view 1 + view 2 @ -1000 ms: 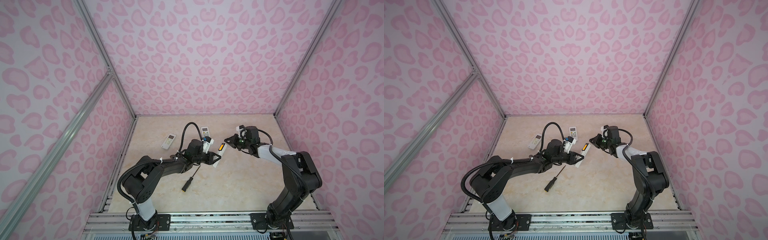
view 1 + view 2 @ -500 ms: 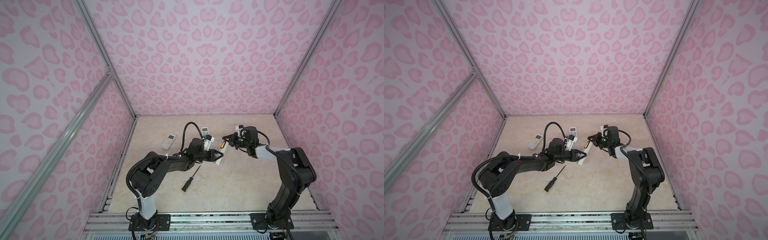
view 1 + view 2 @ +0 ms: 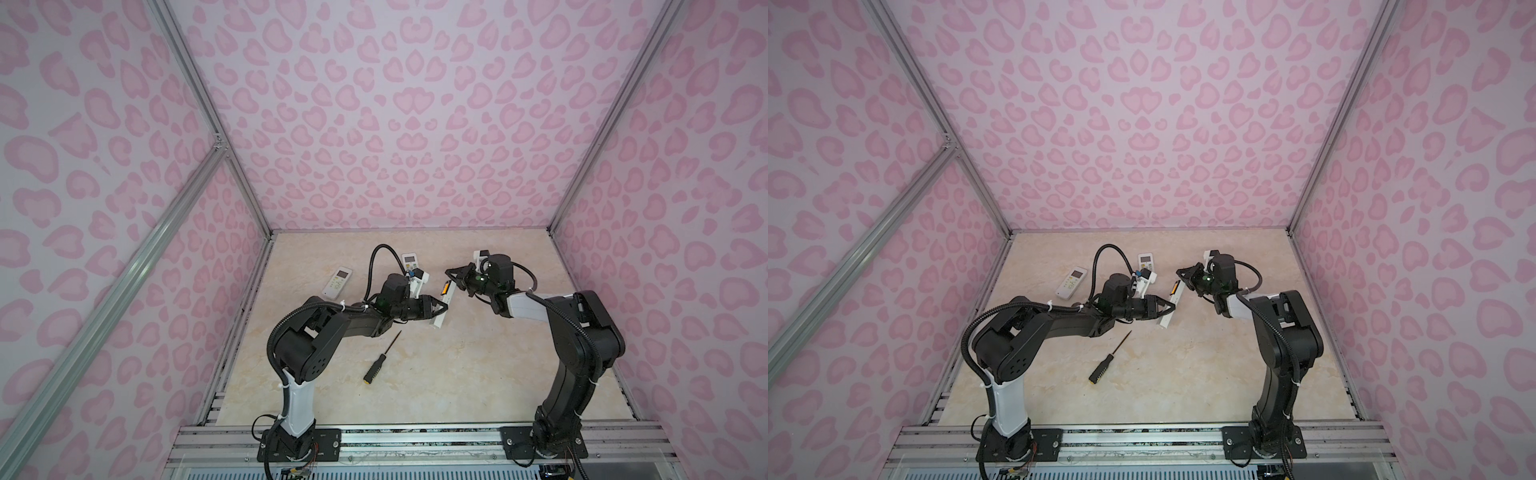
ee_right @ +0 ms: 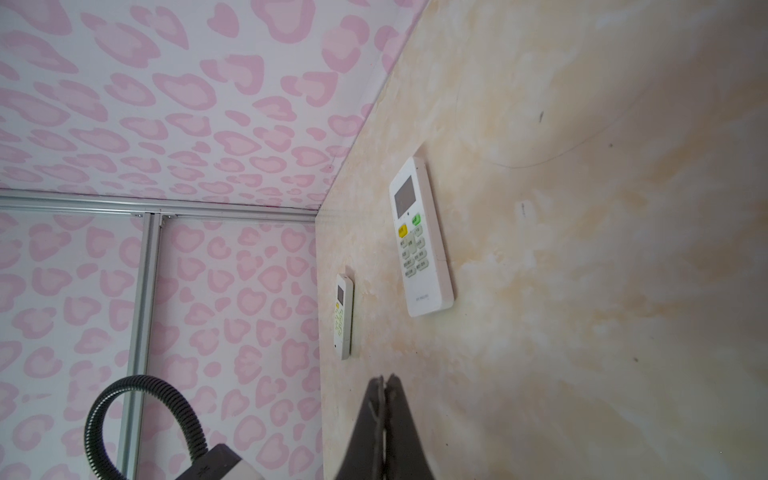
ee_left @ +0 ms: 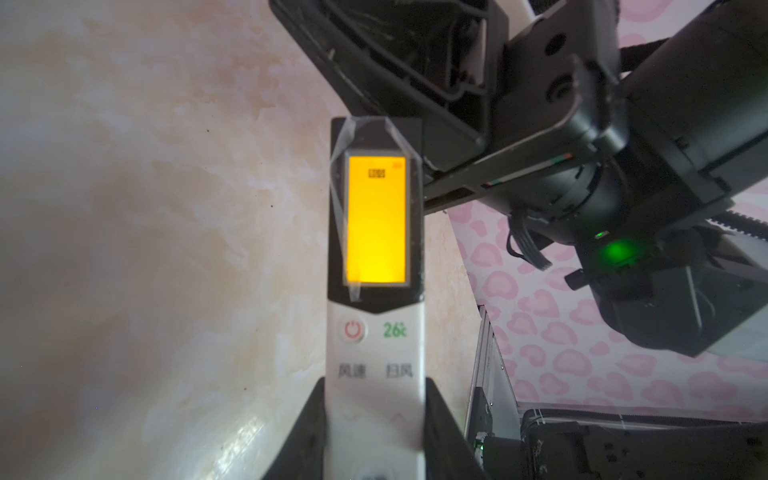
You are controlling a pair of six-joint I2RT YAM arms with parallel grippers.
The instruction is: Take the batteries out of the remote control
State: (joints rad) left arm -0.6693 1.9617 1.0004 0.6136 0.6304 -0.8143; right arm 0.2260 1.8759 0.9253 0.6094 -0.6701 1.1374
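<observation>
Pink heart-spotted walls (image 3: pixel 395 124), cream marbled floor (image 3: pixel 478 353), aluminium corner rails (image 3: pixel 243 187)

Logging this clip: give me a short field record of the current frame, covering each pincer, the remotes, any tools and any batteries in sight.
left pincer: closed on the held remote, whose orange screen is lit
right pincer: shut, empty, close to the held remote's screen end; contact unclear
other remotes: two, white, lying face up at the back of the table
screwdriver: lying on the table, apart from both arms
batteries: none visible
</observation>
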